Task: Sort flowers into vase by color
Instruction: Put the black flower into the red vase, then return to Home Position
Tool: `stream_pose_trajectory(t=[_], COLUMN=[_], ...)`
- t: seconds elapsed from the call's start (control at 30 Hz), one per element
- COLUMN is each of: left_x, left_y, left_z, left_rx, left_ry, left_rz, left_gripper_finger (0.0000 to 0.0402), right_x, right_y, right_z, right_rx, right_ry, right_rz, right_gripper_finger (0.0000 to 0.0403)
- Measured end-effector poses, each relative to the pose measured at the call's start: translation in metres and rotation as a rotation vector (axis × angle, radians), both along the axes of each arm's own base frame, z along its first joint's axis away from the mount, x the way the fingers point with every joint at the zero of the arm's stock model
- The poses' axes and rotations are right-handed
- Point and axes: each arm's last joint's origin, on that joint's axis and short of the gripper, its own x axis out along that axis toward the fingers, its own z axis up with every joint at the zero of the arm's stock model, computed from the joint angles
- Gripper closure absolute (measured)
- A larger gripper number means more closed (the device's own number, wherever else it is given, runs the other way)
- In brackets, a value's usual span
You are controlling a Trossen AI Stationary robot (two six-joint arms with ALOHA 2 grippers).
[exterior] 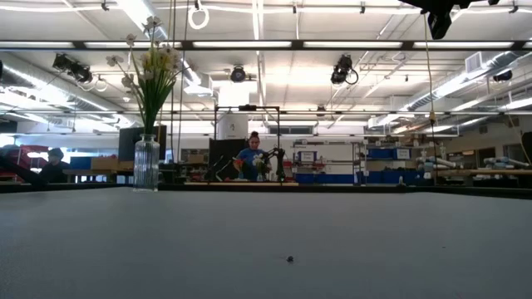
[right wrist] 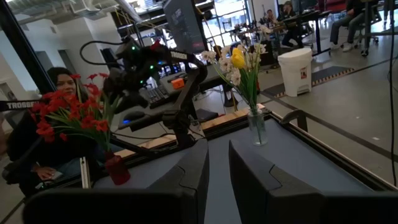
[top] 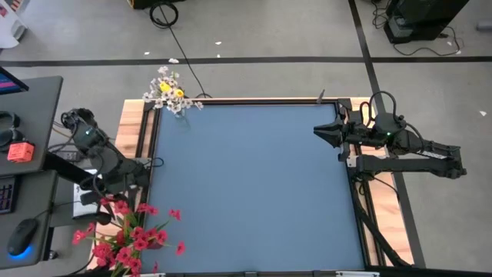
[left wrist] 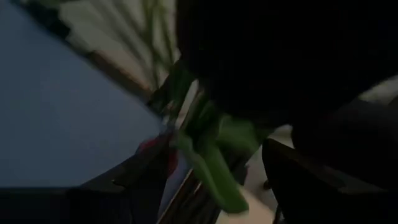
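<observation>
Counter (top: 254,185): blue mat, wood border; its surface carries only the two vases at its left edge.

Red flowers (top: 131,238): large bunch in a small dark-red vase (right wrist: 117,169) at the near-left corner of the counter. Judged light and springy, with stiff thin stems and soft blossom heads that would crush or shed under a pinch; best taken low on a bare stem, clear of the clusters. The vase looks small for its load and could tip if a stem is dragged sideways.

White and yellow flowers (top: 171,91): in a clear glass vase (exterior: 146,163) at the far-left corner, well apart from the red bunch. Glass judged slippery and fragile; handle by stems only.

Left end effector (top: 108,201): over the red bunch; green stems lie between its fingers in the left wrist view, but that view is dark and crowded, so grip state cannot be told.

Right end effector (top: 321,131): parked at the far-right edge, fingers nearly together, holding nothing.

Not made out: dark-budded sprigs; the red vase in the high view, hidden under blossoms.
</observation>
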Motion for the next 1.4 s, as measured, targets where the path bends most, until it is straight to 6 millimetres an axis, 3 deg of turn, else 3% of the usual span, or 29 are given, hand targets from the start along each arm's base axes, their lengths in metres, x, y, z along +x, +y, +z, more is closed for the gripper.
stream_pose_trajectory(t=[0.2,0.67,0.97,1.2,1.4], left_x=[-0.005,-0.008,-0.002,-0.002,0.017], left_y=[0.010,0.014,0.025,0.025,0.020], left_z=[0.014,0.081,0.122,0.129,0.131], left_rx=[0.135,0.188,0.409,0.388,0.415], left_ry=[-0.025,-0.074,-0.339,-0.300,-0.437], left_rz=[0.094,0.101,0.342,0.386,0.644], left_gripper_finger=[0.0141,0.0141,0.0157,0.0171,0.0171], right_x=[0.000,0.000,0.000,0.000,0.000], right_y=[0.000,0.000,0.000,0.000,0.000], right_z=[0.000,0.000,0.000,0.000,0.000], right_rx=[0.000,0.000,0.000,0.000,0.000], right_ry=[0.000,0.000,0.000,0.000,0.000], right_rz=[0.000,0.000,0.000,-0.001,0.000], right_gripper_finger=[0.0330,0.0330,0.0330,0.0330,0.0330])
